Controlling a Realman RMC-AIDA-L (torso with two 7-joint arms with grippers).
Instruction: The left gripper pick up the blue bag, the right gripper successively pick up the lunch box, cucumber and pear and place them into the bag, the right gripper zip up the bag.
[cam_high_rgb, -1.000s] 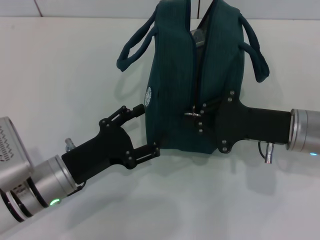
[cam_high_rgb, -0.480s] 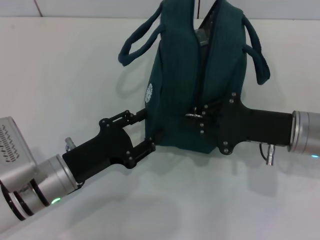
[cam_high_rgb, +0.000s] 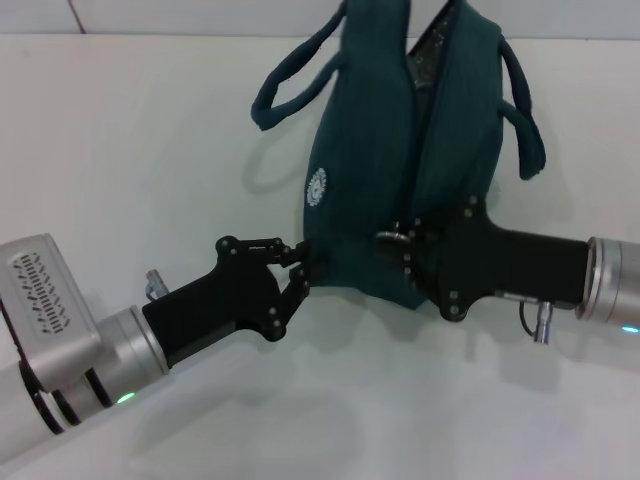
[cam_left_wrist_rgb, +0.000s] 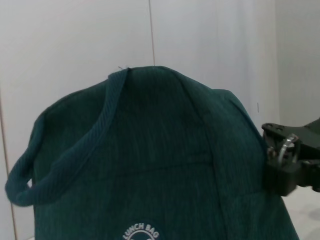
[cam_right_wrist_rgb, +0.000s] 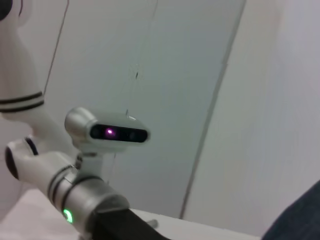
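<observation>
Blue bag (cam_high_rgb: 400, 190) stands on the white worktop (cam_high_rgb: 150, 150), soft fabric that looks limp and light, so it will sag and shift unless held by a firm edge or a handle. One bag shows, with two loop handles; no lunch box, cucumber or pear is visible. Left gripper (cam_high_rgb: 297, 278) has its jaws still closing at the bag's lower corner, seemingly to pinch fabric. Right gripper (cam_high_rgb: 400, 250) sits at the silver zipper ring (cam_high_rgb: 386, 238); its jaws are closed.

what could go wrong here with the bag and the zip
The left gripper is still closing on only the bottom corner of the blue bag, so the fabric may slip free. The right gripper is at the silver zipper pull; pulling could drag the soft bag rather than run the zipper.
</observation>
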